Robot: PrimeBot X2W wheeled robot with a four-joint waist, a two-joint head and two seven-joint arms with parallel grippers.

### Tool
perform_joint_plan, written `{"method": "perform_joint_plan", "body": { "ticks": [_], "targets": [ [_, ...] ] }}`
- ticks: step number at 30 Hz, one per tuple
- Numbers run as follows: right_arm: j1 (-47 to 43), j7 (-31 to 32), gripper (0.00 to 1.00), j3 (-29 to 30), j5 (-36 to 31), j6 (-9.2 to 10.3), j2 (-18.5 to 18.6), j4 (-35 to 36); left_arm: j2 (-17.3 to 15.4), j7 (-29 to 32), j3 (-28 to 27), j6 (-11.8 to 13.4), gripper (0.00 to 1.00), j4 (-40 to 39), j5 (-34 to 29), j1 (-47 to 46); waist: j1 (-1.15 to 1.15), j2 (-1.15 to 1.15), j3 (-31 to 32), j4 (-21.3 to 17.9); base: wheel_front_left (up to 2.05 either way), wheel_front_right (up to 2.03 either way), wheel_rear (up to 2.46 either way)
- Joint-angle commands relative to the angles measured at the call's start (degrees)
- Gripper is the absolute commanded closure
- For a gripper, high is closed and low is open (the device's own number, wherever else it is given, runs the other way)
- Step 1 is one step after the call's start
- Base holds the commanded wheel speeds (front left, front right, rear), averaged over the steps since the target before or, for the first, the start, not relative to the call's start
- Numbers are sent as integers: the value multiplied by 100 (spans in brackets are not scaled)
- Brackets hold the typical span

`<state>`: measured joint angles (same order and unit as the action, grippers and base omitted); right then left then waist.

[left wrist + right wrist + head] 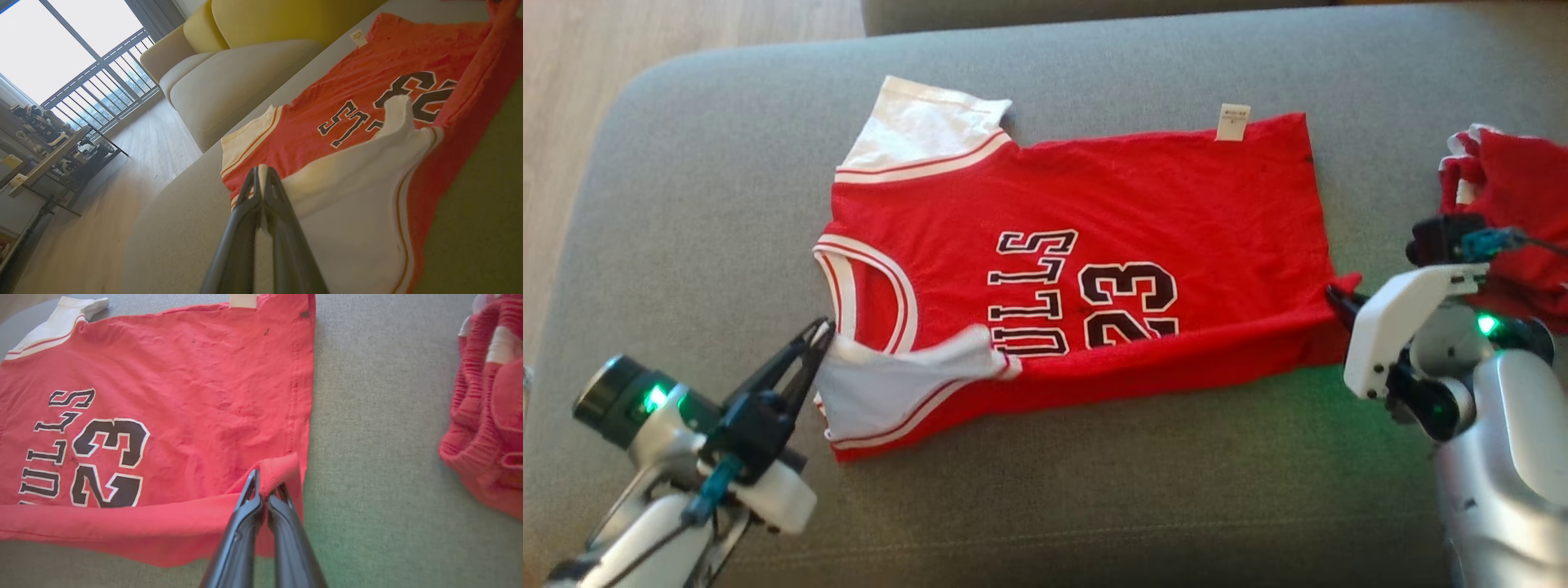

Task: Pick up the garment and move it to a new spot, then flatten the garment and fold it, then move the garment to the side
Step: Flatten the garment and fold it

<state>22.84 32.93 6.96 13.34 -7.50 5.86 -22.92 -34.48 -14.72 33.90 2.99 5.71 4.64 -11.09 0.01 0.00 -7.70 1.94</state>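
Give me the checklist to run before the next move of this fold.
1. Grip of left tool on the white sleeve: ok, shut on it.
2. Grip of right tool on the hem corner: ok, shut on it.
3. Far half of the jersey lies flat: ok.
4. Near edge turned over between both grips: ok.
5. Pile of red clothes apart from the jersey: ok.
6. Both layers caught in each grip: cannot tell.

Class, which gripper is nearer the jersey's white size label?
Right. The right gripper pinches the hem corner on the end bearing the label; the left gripper holds the white sleeve at the collar end.
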Motion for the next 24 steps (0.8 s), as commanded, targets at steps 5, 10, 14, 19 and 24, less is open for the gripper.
{"method": "perform_joint_plan", "body": {
  "ticks": [5, 10, 14, 19, 24],
  "targets": [
    [546, -305, 100, -244, -121, 1, -31, -281, 56, -28, -204, -71, 100, 512, -44, -776, -1, 0, -190, -39, 0, 0, 0],
    [791, -558, 100, -333, -154, 1, -50, -711, 245, -28, -117, -106, 100, 1031, -98, -1133, -1, 0, -309, -77, 0, 0, 0],
    [989, -774, 100, -360, -161, 1, -60, -1026, 390, -28, -87, -91, 100, 1380, -129, -1431, -1, 0, -407, -120, 0, 0, 0],
    [1128, -928, 100, -392, -138, 1, -75, -1203, 497, -28, -78, -46, 100, 1595, -153, -1639, -1, 0, -488, -152, 0, 0, 0],
    [1261, -1093, 100, -518, -52, 1, -94, -1383, 605, -28, -97, 68, 100, 1868, -171, -1817, -1, 0, -570, -208, 0, 0, 0]
  ]
}}
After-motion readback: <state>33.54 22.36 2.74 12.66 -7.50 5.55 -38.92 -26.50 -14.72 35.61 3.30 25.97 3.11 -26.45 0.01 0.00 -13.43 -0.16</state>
